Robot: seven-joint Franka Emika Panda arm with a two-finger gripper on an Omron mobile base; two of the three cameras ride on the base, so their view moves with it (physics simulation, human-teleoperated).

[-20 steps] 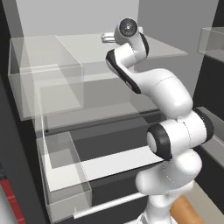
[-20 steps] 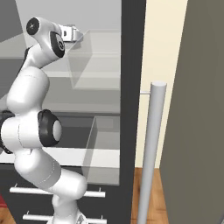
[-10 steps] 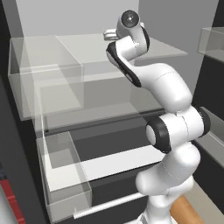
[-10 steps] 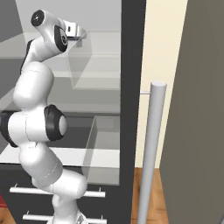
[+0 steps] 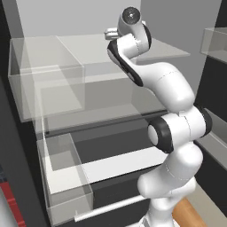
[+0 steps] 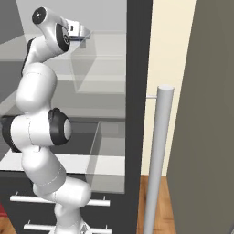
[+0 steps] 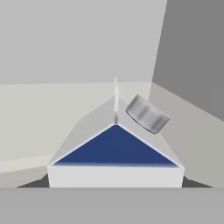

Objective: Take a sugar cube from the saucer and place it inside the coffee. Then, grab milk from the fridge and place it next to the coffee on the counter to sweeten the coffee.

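- One risk: milk (image 7: pixel 115 151) sits close under the hand, deep in the fridge (image 5: pixel 133 53) corner.
- Gripper (image 5: pixel 111 33) jaw state: can't tell.
- Off-centre closing could tip the carton against the back wall.

No text, label, brand, number or sign can be read anywhere. The milk carton (image 7: pixel 116 153) has a plain dark blue gable and a bare white face below it, with no print, and its round grey cap (image 7: pixel 146 114) carries no marking. The fridge (image 5: pixel 53 88) shows blank grey walls, clear shelves and clear bins, all without lettering. Its long silver handle (image 6: pixel 157 155) is bare too.
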